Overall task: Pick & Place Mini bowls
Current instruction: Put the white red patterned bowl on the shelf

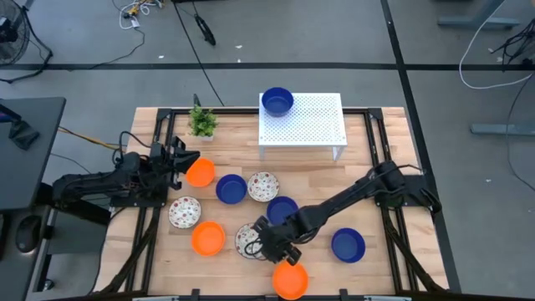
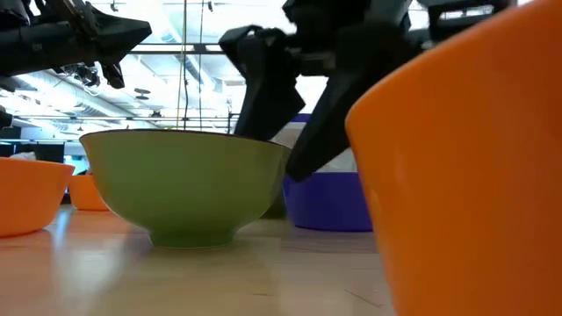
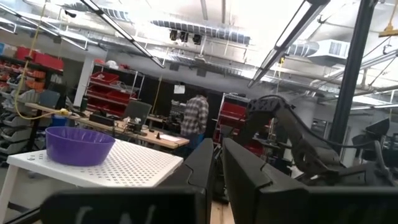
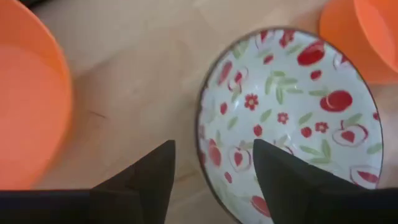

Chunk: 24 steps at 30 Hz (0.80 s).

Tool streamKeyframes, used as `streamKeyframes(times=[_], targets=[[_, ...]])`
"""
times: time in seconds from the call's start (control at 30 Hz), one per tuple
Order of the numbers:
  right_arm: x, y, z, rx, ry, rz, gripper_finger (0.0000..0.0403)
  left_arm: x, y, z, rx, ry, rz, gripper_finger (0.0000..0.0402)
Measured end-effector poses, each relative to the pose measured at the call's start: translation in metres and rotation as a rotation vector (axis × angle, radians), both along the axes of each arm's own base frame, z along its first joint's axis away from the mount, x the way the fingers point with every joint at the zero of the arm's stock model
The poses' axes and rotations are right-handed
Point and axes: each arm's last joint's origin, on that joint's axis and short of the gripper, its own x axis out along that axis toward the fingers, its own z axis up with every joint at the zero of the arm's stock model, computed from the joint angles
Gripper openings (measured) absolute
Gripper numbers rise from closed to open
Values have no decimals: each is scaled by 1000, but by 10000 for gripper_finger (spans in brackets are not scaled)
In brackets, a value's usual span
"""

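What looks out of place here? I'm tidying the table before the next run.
One blue bowl sits up on the white perforated stand, while the other bowls lie loose on the table. Every bowl stands upright and none looks spilled or broken. The left gripper holds nothing.

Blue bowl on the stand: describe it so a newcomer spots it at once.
Start at the white perforated stand at the table's far edge, beside the small green plant. The blue bowl sits on the stand's top, at its corner nearest the plant. It is the only bowl raised off the wooden tabletop.
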Motion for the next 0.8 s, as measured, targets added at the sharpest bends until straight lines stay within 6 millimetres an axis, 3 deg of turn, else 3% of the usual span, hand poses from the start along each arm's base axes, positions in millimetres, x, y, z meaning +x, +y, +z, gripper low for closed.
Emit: streamKeyframes(times=[0.17, 0.47, 0.67, 0.8], targets=[[1, 1, -2, 0, -6, -1, 161, 0, 0, 0, 0, 0, 0, 39], [1, 3, -1, -13, -20, 15, 18, 0, 0, 0, -1, 1, 0, 39], [-5, 14, 6, -68, -65, 46, 11, 0, 0, 0, -1, 3, 0, 39], [-13, 18, 28, -97, -129, 57, 6, 0, 0, -1, -1, 7, 0, 39]])
